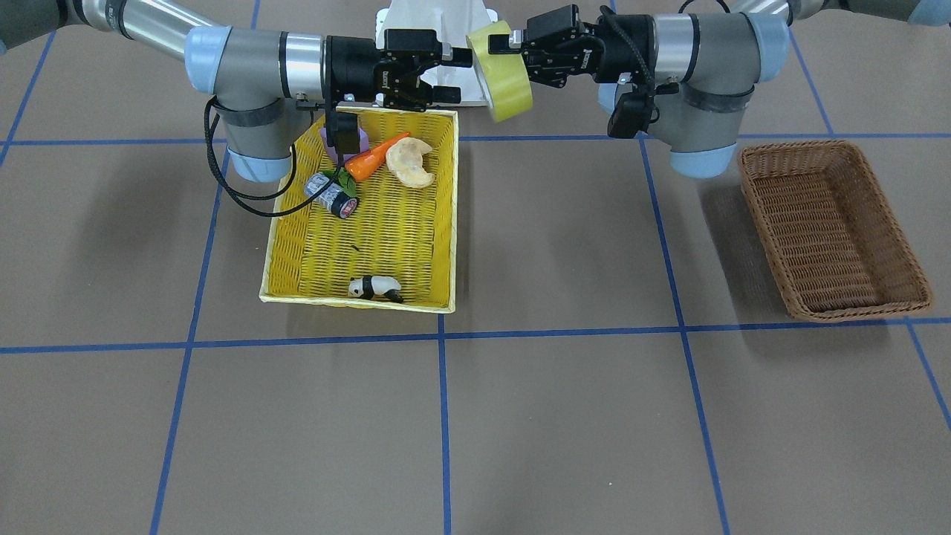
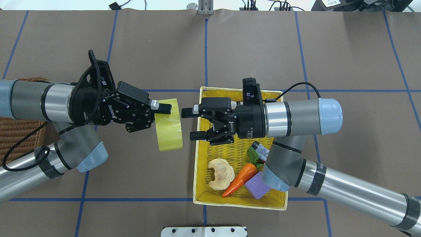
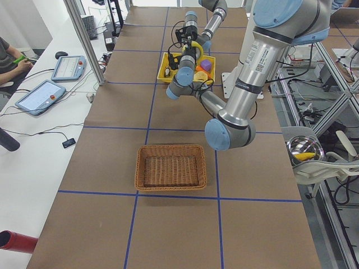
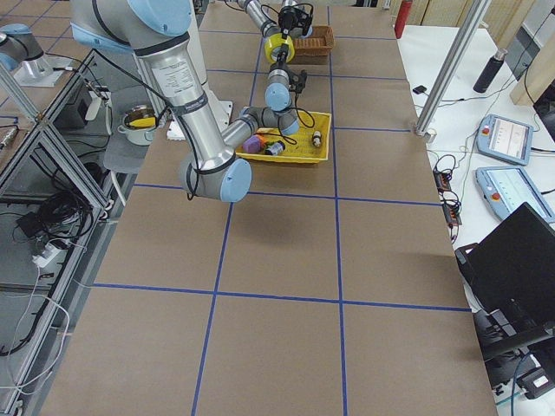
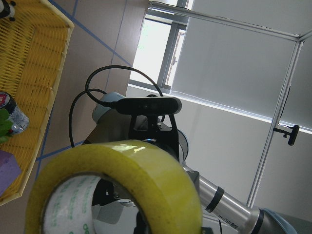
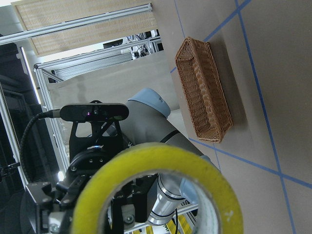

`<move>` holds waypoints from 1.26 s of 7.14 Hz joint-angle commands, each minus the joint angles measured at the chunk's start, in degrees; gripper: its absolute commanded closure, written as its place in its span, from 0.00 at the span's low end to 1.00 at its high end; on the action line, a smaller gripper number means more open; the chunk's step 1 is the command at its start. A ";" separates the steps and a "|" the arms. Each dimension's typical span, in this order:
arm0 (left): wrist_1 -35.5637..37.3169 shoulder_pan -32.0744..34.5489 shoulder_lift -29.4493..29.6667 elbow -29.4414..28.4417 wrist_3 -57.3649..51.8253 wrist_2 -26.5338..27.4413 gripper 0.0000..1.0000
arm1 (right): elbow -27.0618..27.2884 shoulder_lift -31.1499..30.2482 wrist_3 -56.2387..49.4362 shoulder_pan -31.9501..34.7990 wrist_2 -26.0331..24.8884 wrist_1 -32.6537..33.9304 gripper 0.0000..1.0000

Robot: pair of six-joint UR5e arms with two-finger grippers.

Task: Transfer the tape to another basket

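Note:
The tape (image 2: 169,126), a wide yellowish roll, hangs in the air between the two arms, beside the yellow basket. My left gripper (image 2: 160,117) is shut on its rim, one finger over the outside of the roll. The roll shows large in the lower part of the left wrist view (image 5: 117,185) and the right wrist view (image 6: 161,165). My right gripper (image 2: 189,123) faces the tape, open and empty, a small gap away from the roll. In the front view the tape (image 1: 509,82) sits at the top centre. The brown wicker basket (image 1: 832,230) stands empty at my left end of the table, partly under my left arm (image 2: 19,128).
The yellow basket (image 2: 197,158) lies under my right arm. It holds a carrot (image 2: 240,179), a purple block (image 2: 256,187), a pale pastry (image 2: 221,172), a dark-capped can (image 1: 333,197) and a panda figure (image 1: 375,287).

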State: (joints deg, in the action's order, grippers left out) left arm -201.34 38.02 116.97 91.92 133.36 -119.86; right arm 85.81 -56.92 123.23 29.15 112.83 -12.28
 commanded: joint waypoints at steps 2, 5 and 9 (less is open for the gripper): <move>0.15 0.47 -1.04 2.12 3.05 2.00 1.00 | 2.15 -2.83 0.26 0.90 -0.50 -0.46 0.00; 0.33 3.53 -5.68 2.12 2.78 2.44 1.00 | 3.48 -8.27 -2.18 8.52 1.76 -0.37 0.00; 8.63 28.97 -8.43 -7.09 -2.91 -21.06 1.00 | 2.69 -23.21 -26.26 19.94 8.18 3.90 0.00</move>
State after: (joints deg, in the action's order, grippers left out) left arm -197.18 58.78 108.81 87.78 132.83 -132.52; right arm 88.70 -76.39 102.77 45.03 119.72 -10.84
